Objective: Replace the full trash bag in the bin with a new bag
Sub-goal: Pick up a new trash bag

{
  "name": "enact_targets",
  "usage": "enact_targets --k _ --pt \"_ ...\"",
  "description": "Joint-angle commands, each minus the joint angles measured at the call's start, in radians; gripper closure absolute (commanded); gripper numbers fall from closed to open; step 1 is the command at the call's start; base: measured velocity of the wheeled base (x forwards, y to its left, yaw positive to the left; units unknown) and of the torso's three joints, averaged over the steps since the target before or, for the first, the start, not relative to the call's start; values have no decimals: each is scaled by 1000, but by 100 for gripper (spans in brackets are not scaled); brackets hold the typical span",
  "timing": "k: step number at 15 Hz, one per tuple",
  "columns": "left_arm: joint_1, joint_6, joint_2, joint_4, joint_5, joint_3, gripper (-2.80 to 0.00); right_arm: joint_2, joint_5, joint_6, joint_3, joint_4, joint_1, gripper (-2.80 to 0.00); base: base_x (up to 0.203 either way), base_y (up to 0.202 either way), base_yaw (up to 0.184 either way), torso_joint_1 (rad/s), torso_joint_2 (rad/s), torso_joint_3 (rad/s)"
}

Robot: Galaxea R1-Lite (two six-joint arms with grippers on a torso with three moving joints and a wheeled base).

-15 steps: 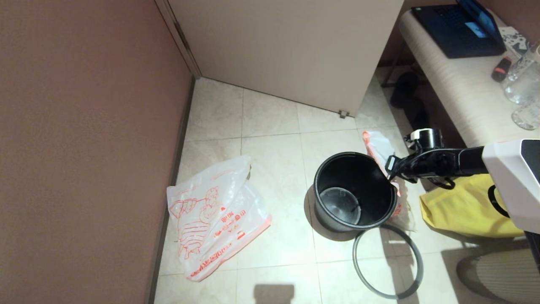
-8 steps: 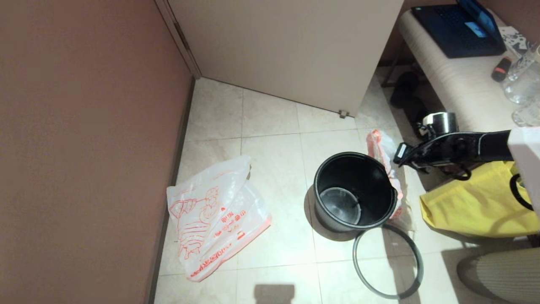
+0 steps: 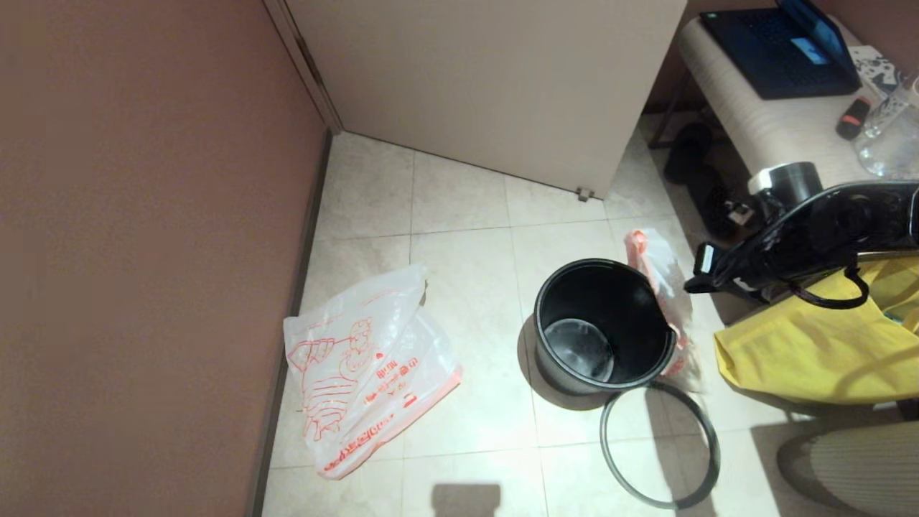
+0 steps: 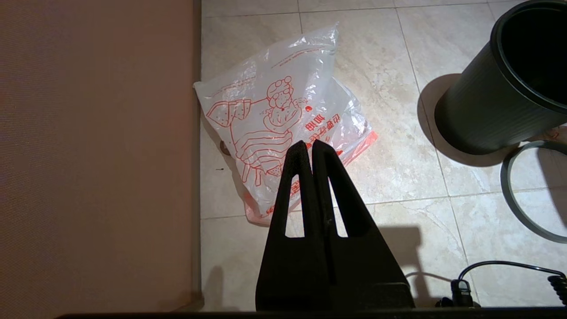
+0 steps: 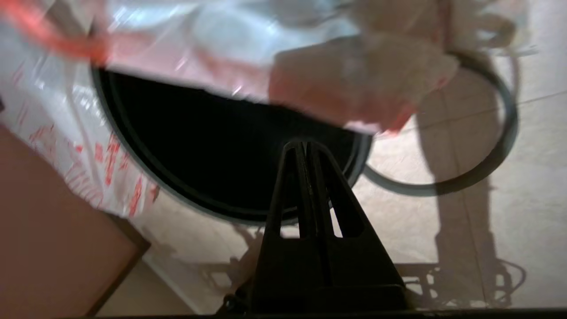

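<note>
Right arm reaches in level above the yellow tote [image 3: 811,352], right gripper [image 3: 700,271] pressed shut and empty, just beside the full trash bag [image 3: 664,276]; since a second ago it has drawn back from the bin [image 3: 603,327]. Left gripper [image 4: 308,148] parked, shut (nothing held), over the new bag [image 3: 366,366] by the wall. Grey hoop [image 3: 660,445] lies beside the bin.

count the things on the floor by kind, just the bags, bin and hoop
plastic bags: 2, the flat printed one and the full one behind the bin
cloth bags: 1, yellow
bins: 1, black
loose hoops: 1, grey
total: 5
</note>
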Motion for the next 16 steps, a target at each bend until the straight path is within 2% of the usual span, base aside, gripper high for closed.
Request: enact_targets --k 1,3,8,11,12,14,15,16 --pt "0 0 1 0 0 0 0 -8 47 1 6 24 45 0 0 0 0 0 0 0" --pt "1 0 1 0 -1 0 0 43 79 -3 -11 20 54 0 0 0 0 0 0 0" --pt "1 0 1 0 -1 0 0 186 92 -8 -155 18 63 0 0 0 0 0 0 0" --pt "1 0 1 0 0 0 0 198 107 -8 -154 9 76 0 0 0 0 0 0 0" --pt "1 0 1 0 -1 0 0 208 104 -4 -155 -56 73 0 0 0 0 0 0 0" --pt "1 0 1 0 -1 0 0 231 84 24 -145 -332 58 0 0 0 0 0 0 0" --pt "1 0 1 0 -1 0 0 246 72 41 -142 -428 49 0 0 0 0 0 0 0" --pt "1 0 1 0 0 0 0 268 63 48 -147 -456 43 0 0 0 0 0 0 0"
